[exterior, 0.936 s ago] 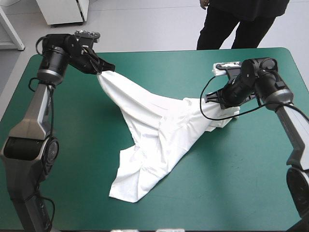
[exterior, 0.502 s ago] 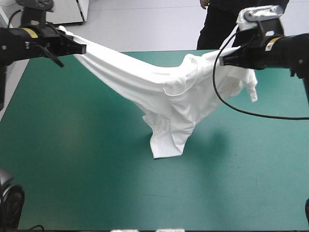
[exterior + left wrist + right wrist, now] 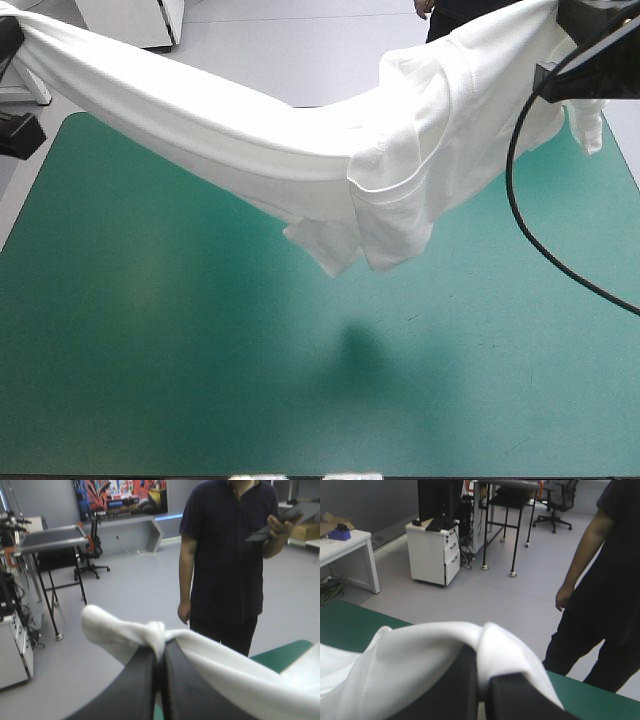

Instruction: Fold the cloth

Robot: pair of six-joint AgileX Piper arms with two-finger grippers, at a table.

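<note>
Fingers (image 3: 135, 685) of the left gripper (image 3: 159, 655), black, stand clenched in a narrow arch, with a bunched fold of the white T-shirt (image 3: 120, 635) pinched at their tips. The right gripper (image 3: 481, 675) is likewise clamped on the T-shirt, with white cloth draped over both its fingers. In the high view the T-shirt hangs as a sagging band from the upper left corner of the frame to the upper right, clear of the table (image 3: 150, 350) with its teal-green cover. Its lowest folds dangle just below centre, and a dim shadow (image 3: 360, 350) lies on the cover below them.
</note>
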